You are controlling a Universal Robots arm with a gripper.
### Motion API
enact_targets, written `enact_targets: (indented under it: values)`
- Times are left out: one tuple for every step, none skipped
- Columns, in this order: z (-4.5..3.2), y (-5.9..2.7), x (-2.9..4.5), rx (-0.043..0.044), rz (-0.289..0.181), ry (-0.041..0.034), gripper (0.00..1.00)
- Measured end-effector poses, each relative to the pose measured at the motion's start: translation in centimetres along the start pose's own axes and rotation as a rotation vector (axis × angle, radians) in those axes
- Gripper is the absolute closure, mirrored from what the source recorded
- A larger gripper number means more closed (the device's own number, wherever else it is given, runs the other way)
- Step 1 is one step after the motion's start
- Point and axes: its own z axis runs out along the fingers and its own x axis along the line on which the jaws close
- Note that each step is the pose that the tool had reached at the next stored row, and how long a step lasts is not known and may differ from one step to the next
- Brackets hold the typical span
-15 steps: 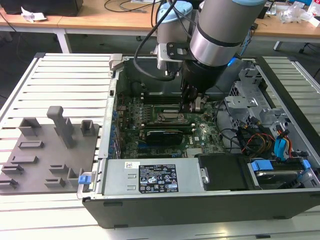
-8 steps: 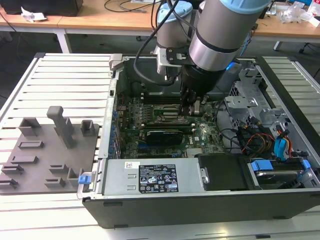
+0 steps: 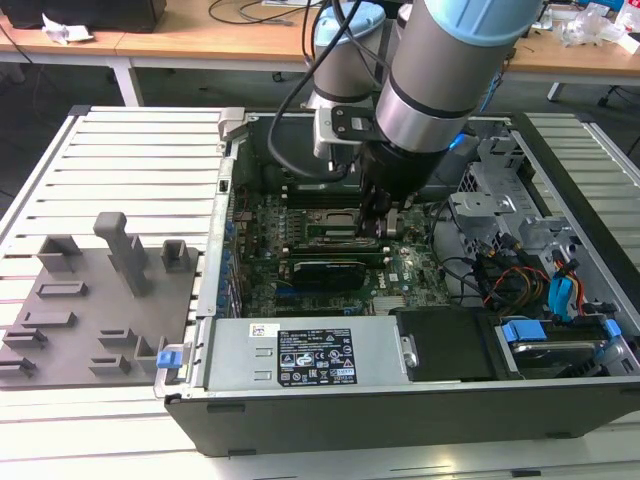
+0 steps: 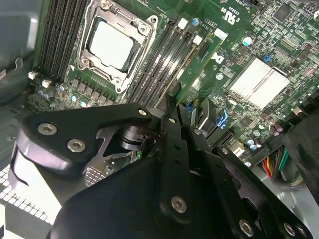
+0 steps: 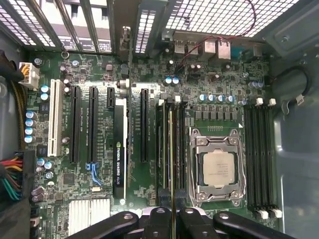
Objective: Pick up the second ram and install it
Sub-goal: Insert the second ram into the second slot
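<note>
Gripper [image 5: 171, 215] astride the second ram [image 5: 171, 149], upright above the slots.

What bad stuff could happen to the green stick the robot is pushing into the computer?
The gripper is shut on the RAM stick, which stands edge-on over a slot beside the processor. If it sits a little tilted or off the slot, pushing down might bend it or leave one end unseated. The fingers also hang close to the neighbouring black slots and their white end clips, so they could knock one.
</note>
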Motion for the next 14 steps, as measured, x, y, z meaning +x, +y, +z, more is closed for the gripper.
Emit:
enact_targets:
  values:
    - [0.13, -0.02, 0.02, 0.0, 0.0, 0.0001, 0.87]
    - [0.25, -0.03, 0.04, 0.0, 0.0, 0.0001, 0.87]
    - [0.35, -0.04, 0.06, 0.0, 0.0, 0.0001, 0.87]
    - [0.43, -0.05, 0.07, 0.0, 0.0, 0.0, 0.87]
    - [0.53, -0.05, 0.09, -0.0001, 0.0, 0.0001, 0.87]
    - [0.62, -0.06, 0.11, 0.0, 0.0, 0.0, 0.87]
    - [0.7, -0.07, 0.12, 0.0, 0.0, 0.0001, 0.87]
    - [0.77, -0.08, 0.14, 0.0, 0.0, 0.0001, 0.87]
    - [0.87, -0.09, 0.16, 0.0, 0.0, 0.0001, 0.87]
    - [0.93, -0.1, 0.17, 0.0, 0.0, 0.0001, 0.87]
    - [1.09, -0.11, 0.2, 0.0, 0.0, 0.0001, 0.87]
    - [1.31, -0.14, 0.23, 0.0, 0.0, 0.0001, 0.87]
    - [1.48, -0.15, 0.26, 0.0, 0.0, 0.0001, 0.87]
    - [1.61, -0.17, 0.29, -0.0001, 0.0, 0.0001, 0.87]
